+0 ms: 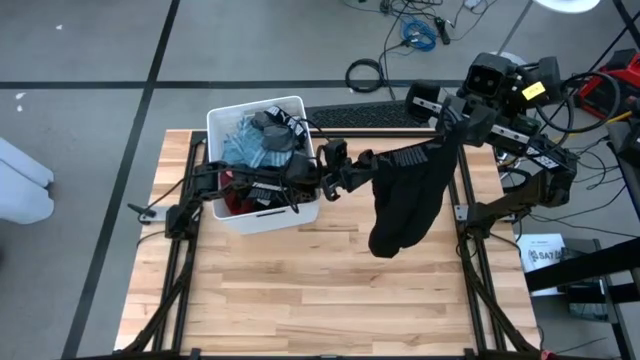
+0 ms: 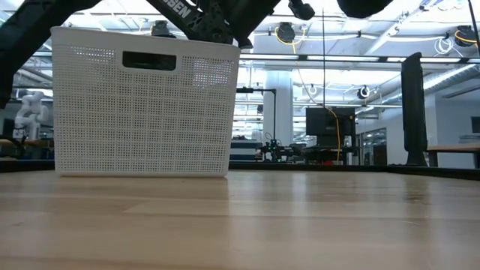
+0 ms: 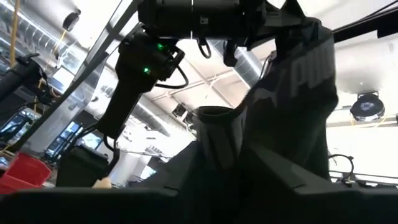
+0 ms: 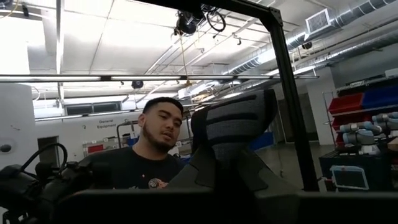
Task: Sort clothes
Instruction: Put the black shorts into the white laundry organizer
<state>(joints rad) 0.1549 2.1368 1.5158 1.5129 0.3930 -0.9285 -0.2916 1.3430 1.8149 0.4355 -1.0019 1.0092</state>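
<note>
A black garment is stretched between my two grippers above the middle of the table, and its body hangs down in a long fold. My left gripper is closing on its end near the bin. My right gripper is shut on its other end, toward the table's far right. The garment, with grey lettering, also fills the left wrist view. A white bin at the far left of the table holds several clothes: light blue, dark grey and red. My left gripper is closing on the black garment at its end nearest the bin, coming level from the table's left. The garment is lifted clear of the table and runs on toward my right gripper; my fingers hide the place of contact. My right gripper holds the garment's other end, a ribbed grey-black edge, bunched between its fingers, coming from the table's far right. The upper edge runs almost straight between the two grippers, and the rest hangs slack below.
The bin shows in the low view standing on the wooden table, whose near half is bare wood. A keyboard lies beyond the far edge. A person shows in the room beyond the table.
</note>
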